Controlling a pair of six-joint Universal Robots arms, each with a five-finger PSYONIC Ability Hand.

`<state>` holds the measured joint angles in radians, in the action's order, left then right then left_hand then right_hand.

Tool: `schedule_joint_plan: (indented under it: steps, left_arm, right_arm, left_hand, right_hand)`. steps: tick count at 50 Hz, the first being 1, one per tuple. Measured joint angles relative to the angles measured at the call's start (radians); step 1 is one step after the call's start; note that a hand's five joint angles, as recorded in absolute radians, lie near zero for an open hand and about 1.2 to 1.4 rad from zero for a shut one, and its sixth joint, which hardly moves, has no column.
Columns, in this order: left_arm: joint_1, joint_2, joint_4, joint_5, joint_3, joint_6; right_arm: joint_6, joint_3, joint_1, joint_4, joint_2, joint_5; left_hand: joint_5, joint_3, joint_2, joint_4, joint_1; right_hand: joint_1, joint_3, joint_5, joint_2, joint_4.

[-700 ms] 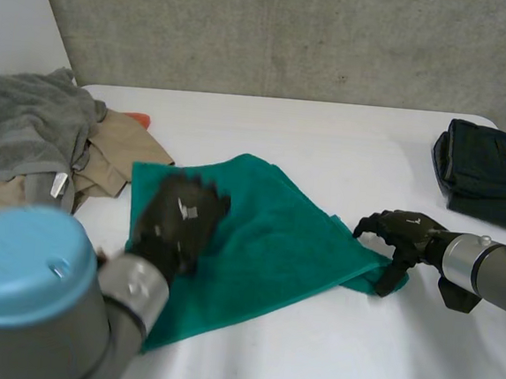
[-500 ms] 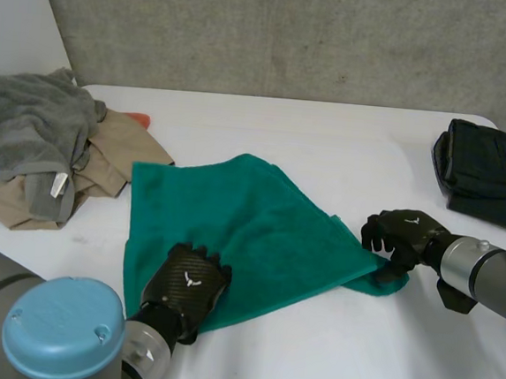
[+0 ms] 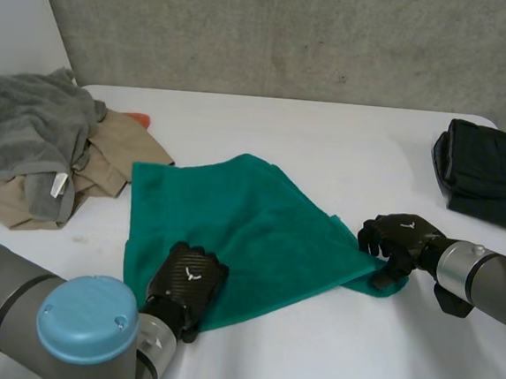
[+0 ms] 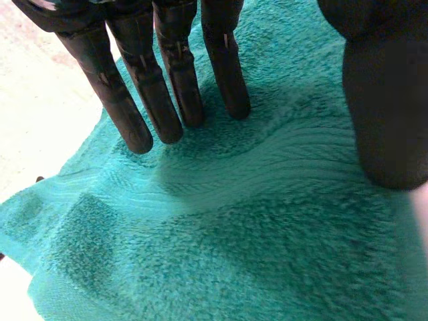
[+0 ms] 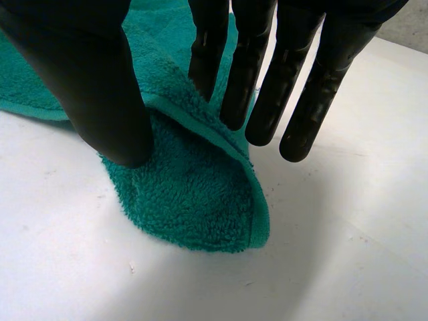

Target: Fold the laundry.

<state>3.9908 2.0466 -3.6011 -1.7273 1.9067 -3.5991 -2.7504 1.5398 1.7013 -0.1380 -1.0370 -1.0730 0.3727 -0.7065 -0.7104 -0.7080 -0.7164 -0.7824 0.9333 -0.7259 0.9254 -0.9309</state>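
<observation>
We note the green towel (image 3: 258, 230) lying spread on the white desk (image 3: 328, 143), roughly at its middle, one corner pointing away from the robot and its edges running down to either side. The left hand (image 3: 187, 283) rests on the near left part of the towel, close to the near edge. In the left wrist view its fingers (image 4: 167, 100) are straight and set side by side, tips pressing down into the pile of the cloth (image 4: 254, 227), with the thumb (image 4: 384, 114) held apart and also over the towel; nothing is gripped, the hand simply lies flat on it. The right hand (image 3: 399, 242) is at the towel's right corner. In the right wrist view that corner (image 5: 194, 200) is doubled over on the desk, and a raised fold of it stands between the thumb (image 5: 100, 93) on one side and the fingers (image 5: 247, 73) on the other, so we log the corner as pinched; the fingers are nearly straight there. At the far left of the desk sits a heap with a grey towel (image 3: 28, 125) on top of a tan garment (image 3: 118, 156), reaching right up to the green towel's far edge near its left corner. A dark folded garment (image 3: 485, 170) lies at the far right.
</observation>
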Motion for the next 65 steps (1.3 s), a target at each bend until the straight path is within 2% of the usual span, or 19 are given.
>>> schedule_joint_plan:
  steps: [20,25,26,28,31,35,36,42,44,45,46,48,49,52,59,65]
  left_arm:
    - [0.03,0.036,0.001,0.007,-0.091,-0.006]
    - [0.031,0.041,0.001,0.008,-0.095,-0.01]
    - [0.033,0.04,0.0,0.007,-0.095,-0.015]
    - [0.035,0.036,-0.001,0.006,-0.094,-0.018]
    - [0.043,0.016,-0.001,0.002,-0.092,-0.023]
    - [0.057,-0.024,-0.001,0.001,-0.086,-0.025]
    - [0.061,-0.04,0.0,0.002,-0.085,-0.025]
    - [0.07,-0.087,0.003,0.009,-0.083,-0.025]
    - [0.07,-0.086,0.004,0.011,-0.084,-0.027]
    - [0.07,-0.078,0.005,0.012,-0.085,-0.031]
    - [0.069,-0.068,0.006,0.012,-0.085,-0.035]
    - [0.068,-0.056,0.007,0.012,-0.085,-0.042]
    - [0.068,-0.037,0.008,0.012,-0.086,-0.057]
    - [0.068,-0.003,0.01,0.012,-0.085,-0.094]
    - [0.065,-0.002,0.025,0.009,-0.069,-0.136]
    - [0.042,-0.081,0.065,0.008,-0.021,-0.105]
  right_arm:
    - [0.0,0.007,-0.001,0.0,0.0,0.0]
    - [0.0,0.008,-0.001,0.001,0.0,-0.001]
    - [0.0,0.008,-0.002,0.001,0.0,-0.003]
    - [-0.001,0.008,-0.002,0.001,0.0,-0.004]
    - [-0.005,0.009,-0.003,0.0,0.0,-0.006]
    - [-0.012,0.015,-0.004,-0.001,-0.005,-0.009]
    - [-0.014,0.018,-0.005,-0.001,-0.011,-0.009]
    - [-0.017,0.031,-0.01,-0.003,-0.052,-0.009]
    - [-0.017,0.032,-0.011,-0.004,-0.062,-0.009]
    - [-0.017,0.033,-0.012,-0.004,-0.066,-0.009]
    - [-0.017,0.033,-0.012,-0.004,-0.067,-0.009]
    - [-0.016,0.034,-0.011,-0.004,-0.069,-0.009]
    - [-0.016,0.034,-0.01,-0.004,-0.069,-0.008]
    - [-0.016,0.034,-0.009,-0.004,-0.067,-0.008]
    - [-0.015,0.034,-0.011,-0.003,-0.064,-0.007]
    - [-0.015,0.036,-0.014,-0.002,-0.063,-0.007]
  left_hand:
    - [-0.002,-0.117,-0.117,-0.116,-0.112]
    - [-0.002,-0.258,-0.267,-0.26,-0.266]
    - [-0.002,-0.46,-0.462,-0.463,-0.465]
    - [-0.002,-0.477,-0.479,-0.483,-0.467]
    - [-0.002,-0.481,-0.483,-0.488,-0.467]
    - [-0.002,-0.481,-0.483,-0.489,-0.467]
    - [-0.002,-0.481,-0.483,-0.489,-0.467]
    - [-0.002,-0.481,-0.484,-0.49,-0.467]
    - [0.023,-0.46,-0.454,-0.464,-0.443]
    - [0.226,-0.388,-0.386,-0.387,-0.372]
    - [0.327,-0.278,-0.267,-0.276,-0.241]
    - [0.327,-0.278,-0.267,-0.276,-0.241]
    - [0.247,-0.11,-0.095,-0.104,-0.069]
    - [0.132,0.018,0.026,0.027,0.04]
    - [0.043,0.104,0.11,0.109,0.11]
    - [0.002,0.141,0.149,0.152,0.156]
  right_hand:
    - [0.0,0.0,0.0,0.0,0.0]
    - [0.0,-0.002,0.0,-0.002,0.002]
    - [0.004,-0.022,0.001,-0.015,0.02]
    - [0.022,-0.046,0.017,-0.042,0.043]
    - [0.197,-0.258,0.209,-0.249,0.252]
    - [0.254,-0.328,0.281,-0.321,0.324]
    - [0.316,-0.405,0.362,-0.394,0.398]
    - [0.326,-0.418,0.383,-0.407,0.415]
    - [0.326,-0.418,0.383,-0.407,0.415]
    - [0.326,-0.418,0.383,-0.407,0.415]
    - [0.326,-0.418,0.383,-0.407,0.415]
    - [0.326,-0.418,0.383,-0.407,0.415]
    - [0.326,-0.418,0.383,-0.407,0.415]
    - [0.326,-0.418,0.383,-0.407,0.415]
    - [0.326,-0.418,0.383,-0.407,0.415]
    - [0.326,-0.418,0.383,-0.407,0.415]
